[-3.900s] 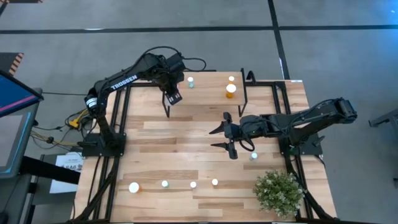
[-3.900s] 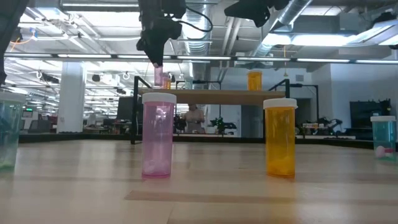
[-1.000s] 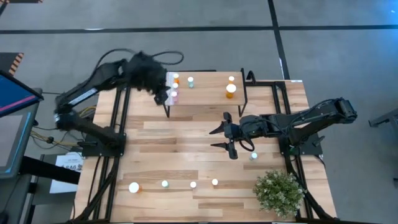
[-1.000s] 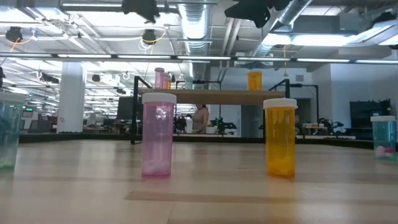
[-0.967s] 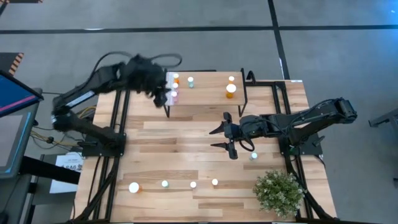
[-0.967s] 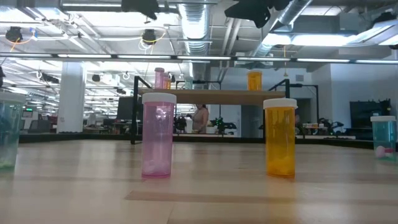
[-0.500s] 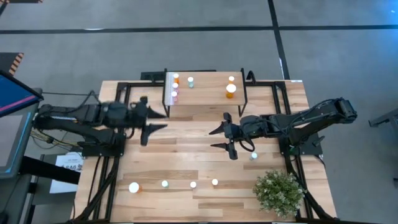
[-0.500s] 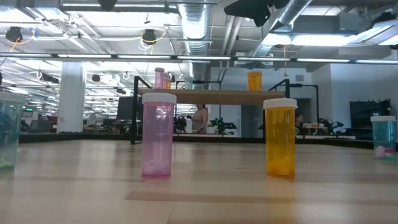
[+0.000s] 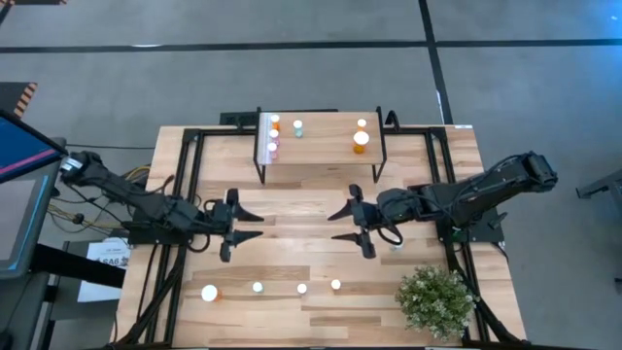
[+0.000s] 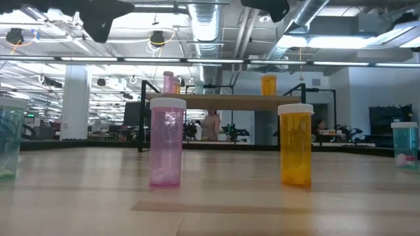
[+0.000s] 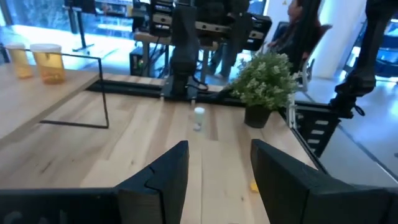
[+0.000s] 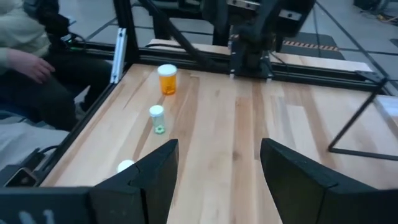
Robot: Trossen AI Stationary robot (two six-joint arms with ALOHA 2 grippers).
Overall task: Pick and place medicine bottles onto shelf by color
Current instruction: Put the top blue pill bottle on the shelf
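High view | left claw point(image 9: 243, 226) open, empty | bottles point(image 9: 257, 287) upright in row on tabletop point(image 9: 292, 253), near-edge side of it, nearer than right claw point(image 9: 346, 226), also open | shelf point(image 9: 316, 146) opposite side

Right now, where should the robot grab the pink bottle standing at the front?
Probably the round body of the pink bottle, just under its white cap, coming straight down from above. It stands upright with bare table on both sides, so the open left pincer could close across it.
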